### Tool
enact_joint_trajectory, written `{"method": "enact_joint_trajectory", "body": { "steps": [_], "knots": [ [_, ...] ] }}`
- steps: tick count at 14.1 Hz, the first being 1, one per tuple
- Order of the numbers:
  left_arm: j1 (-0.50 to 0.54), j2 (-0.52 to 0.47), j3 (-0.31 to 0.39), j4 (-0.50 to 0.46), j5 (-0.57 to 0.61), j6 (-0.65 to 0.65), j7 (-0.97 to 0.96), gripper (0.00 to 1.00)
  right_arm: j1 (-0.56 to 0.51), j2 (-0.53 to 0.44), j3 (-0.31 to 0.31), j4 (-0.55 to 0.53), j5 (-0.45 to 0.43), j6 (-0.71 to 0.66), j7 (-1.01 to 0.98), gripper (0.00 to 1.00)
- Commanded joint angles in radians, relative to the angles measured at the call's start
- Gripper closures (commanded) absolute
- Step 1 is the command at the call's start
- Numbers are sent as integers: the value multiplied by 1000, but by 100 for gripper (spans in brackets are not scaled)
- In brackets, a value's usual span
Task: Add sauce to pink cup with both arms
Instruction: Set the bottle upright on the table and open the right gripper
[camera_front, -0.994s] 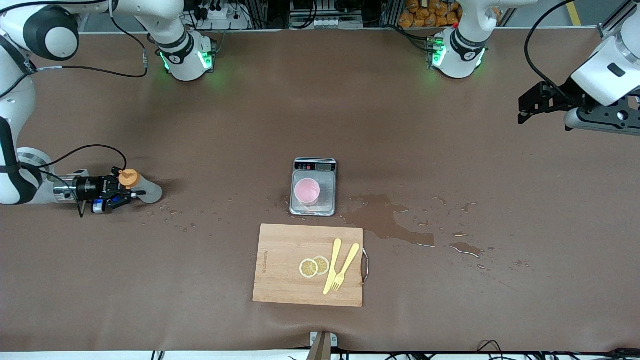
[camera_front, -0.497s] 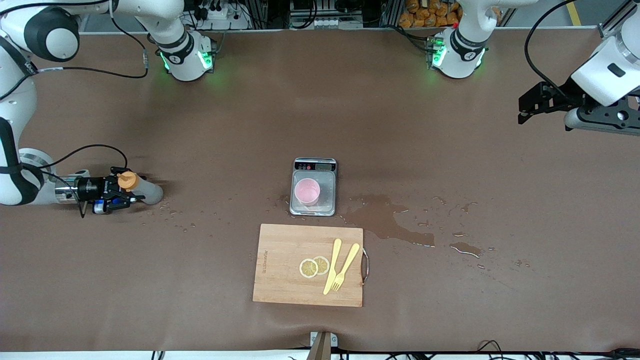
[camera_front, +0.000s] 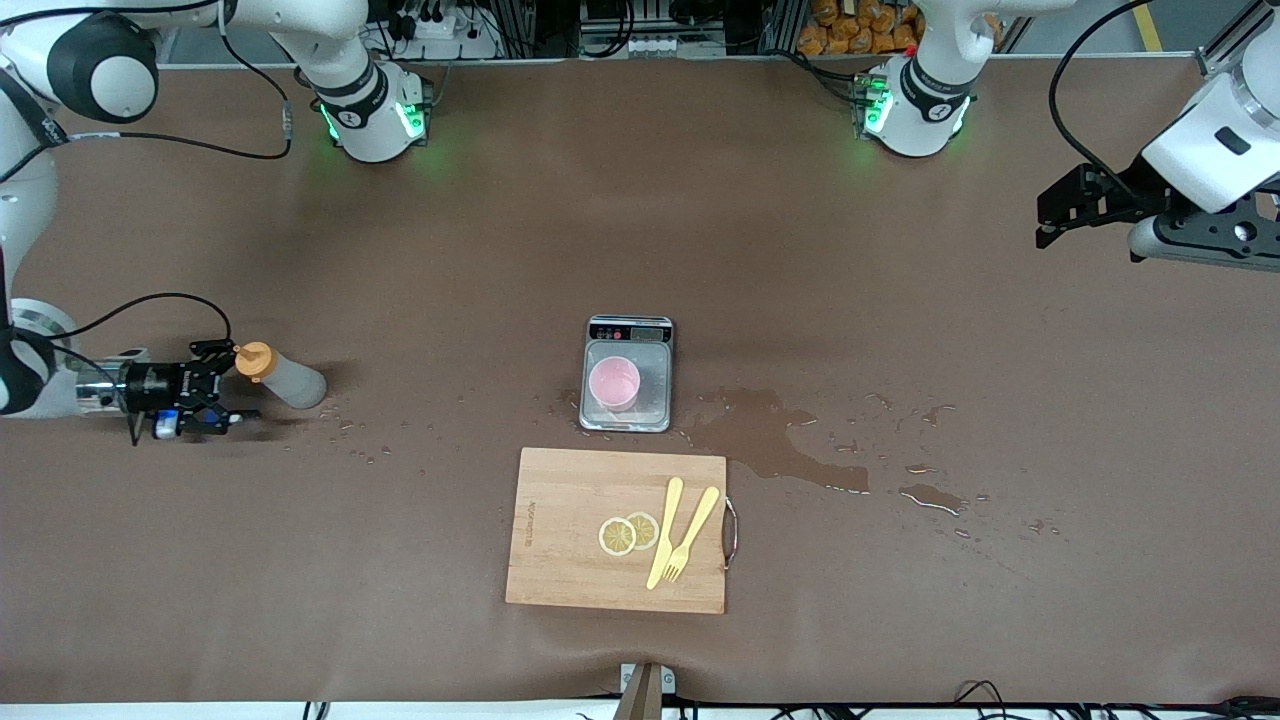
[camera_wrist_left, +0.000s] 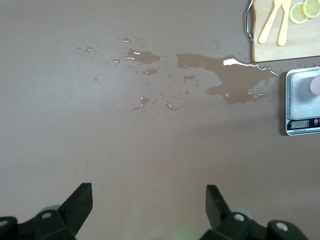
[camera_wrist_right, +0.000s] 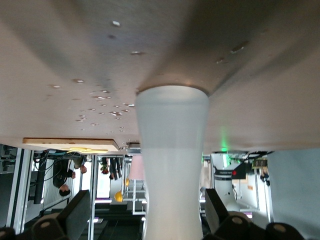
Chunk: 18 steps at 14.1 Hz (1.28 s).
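The bottle (camera_front: 283, 378) stood on the table, flanked by the right claw (camera_front: 222, 384), released. The cup (camera_front: 613, 381) was seen on the scale (camera_front: 628, 374); pouring appeared done. The left claw (camera_front: 1048, 214) was parked, released

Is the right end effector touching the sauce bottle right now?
Apart. In the right wrist view the bottle stands between the open right end effector fingers, with clear gaps on both sides.

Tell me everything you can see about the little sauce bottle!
The sauce is a small whitish-grey squeeze bottle that looks like soft plastic, with an orange cap. It stands on the brown table at the right arm's end, well apart from the pink cup. The open right gripper sits beside it, fingers spread and not squeezing it. Small water drops dot the table nearby.
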Motion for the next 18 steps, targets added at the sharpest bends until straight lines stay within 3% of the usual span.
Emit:
{"method": "enact_joint_trajectory", "body": {
  "steps": [1,6,11,18],
  "knots": [
    [6,4,1,15,-12,-18,19,0,-61,-4,15,78,-62,-38,25,0],
    [11,4,1,15,-18,-18,19,0,-61,-21,17,258,-200,-84,25,0],
    [20,2,1,15,-31,-18,19,0,91,-79,15,388,-332,-127,27,0],
    [26,1,1,17,-31,-18,17,0,284,-223,20,399,-411,-130,25,0]
  ]
}}
